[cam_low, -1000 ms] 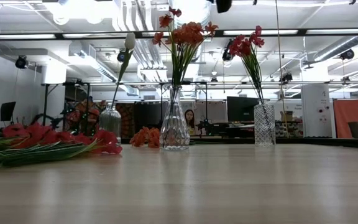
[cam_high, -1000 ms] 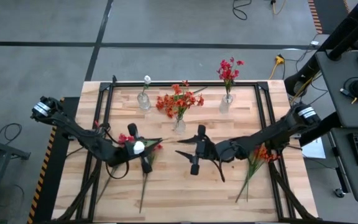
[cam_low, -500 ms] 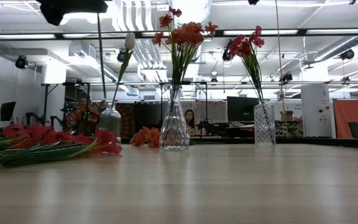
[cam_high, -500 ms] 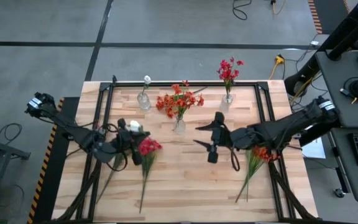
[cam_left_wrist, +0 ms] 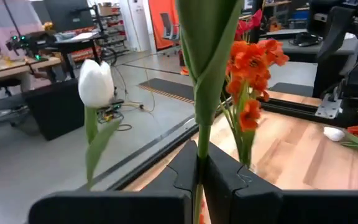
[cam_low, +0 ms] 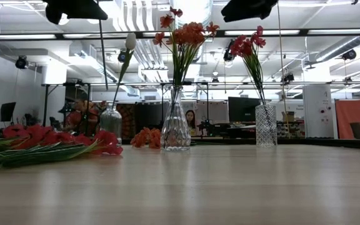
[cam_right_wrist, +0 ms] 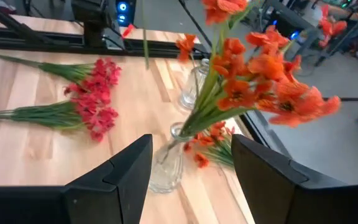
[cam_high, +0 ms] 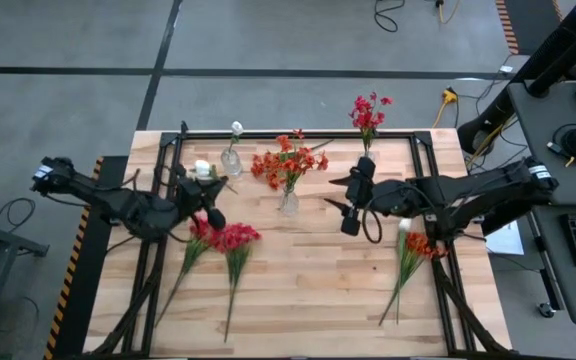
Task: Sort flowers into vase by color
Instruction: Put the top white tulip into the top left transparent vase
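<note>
Gripping a white flower [cam_left_wrist: 96, 83] by its green stem, the left gripper [cam_high: 204, 193] hangs above the table's [cam_high: 298, 290] left half, just beside the small vase [cam_high: 231, 160] that already carries one white bloom. Its jaws are fully closed on the stem, which runs up between the two dark fingers [cam_left_wrist: 182, 173] in the left wrist view.

The right gripper [cam_high: 348, 200] sits near the table's middle, just right of the centre vase [cam_low: 175, 128] — its jaws stand partly apart and hold nothing. The right wrist view looks between them onto the orange flowers [cam_right_wrist: 260, 81] packed in that vase.

Three glass vases line the far edge:
- left, with the white bloom;
- centre, with the orange blooms;
- right vase [cam_high: 364, 164], with red flowers [cam_high: 368, 112] upright in it.

Loose stock on the tabletop — two red sprays [cam_high: 224, 240] lie on the left half, heads near the left gripper and stems trailing to the near edge. A bundle of orange sprays [cam_high: 418, 248] lies at the right side, under the right arm. In the low view the red sprays lie flat at the left, and both arms show only as dark shapes at the top.
</note>
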Robot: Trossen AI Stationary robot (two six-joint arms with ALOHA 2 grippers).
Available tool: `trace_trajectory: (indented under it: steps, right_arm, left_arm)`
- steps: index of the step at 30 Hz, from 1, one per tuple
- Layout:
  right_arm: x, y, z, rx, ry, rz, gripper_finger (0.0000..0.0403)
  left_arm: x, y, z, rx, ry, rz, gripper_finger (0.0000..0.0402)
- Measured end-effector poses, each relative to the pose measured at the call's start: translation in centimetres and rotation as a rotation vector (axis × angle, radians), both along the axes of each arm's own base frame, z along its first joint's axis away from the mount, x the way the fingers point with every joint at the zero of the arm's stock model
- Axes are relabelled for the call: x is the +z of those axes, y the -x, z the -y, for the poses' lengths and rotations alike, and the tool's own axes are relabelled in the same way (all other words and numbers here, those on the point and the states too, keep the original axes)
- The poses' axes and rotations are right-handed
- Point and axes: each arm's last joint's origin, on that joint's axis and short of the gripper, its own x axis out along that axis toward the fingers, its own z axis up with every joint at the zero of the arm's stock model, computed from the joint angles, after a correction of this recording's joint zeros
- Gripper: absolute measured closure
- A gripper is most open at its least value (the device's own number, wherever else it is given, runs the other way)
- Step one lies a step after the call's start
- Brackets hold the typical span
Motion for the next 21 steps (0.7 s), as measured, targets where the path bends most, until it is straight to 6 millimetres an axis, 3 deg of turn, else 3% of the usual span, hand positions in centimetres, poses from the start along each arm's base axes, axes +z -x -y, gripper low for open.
trace_trajectory:
  steps: [13, 21]
  right_arm:
    - [0.9, 0.4, 0.9, 0.051, -0.111, 0.058, 0.0190]
    - [0.5, 0.2, 0.9, 0.054, -0.093, 0.040, 0.0190]
  left_arm:
    - [2.1, 2.8, -5.0, 0.206, -0.084, 0.004, 0.0401]
    - [2.1, 2.7, -6.7, 0.091, -0.081, -0.009, 0.0401]
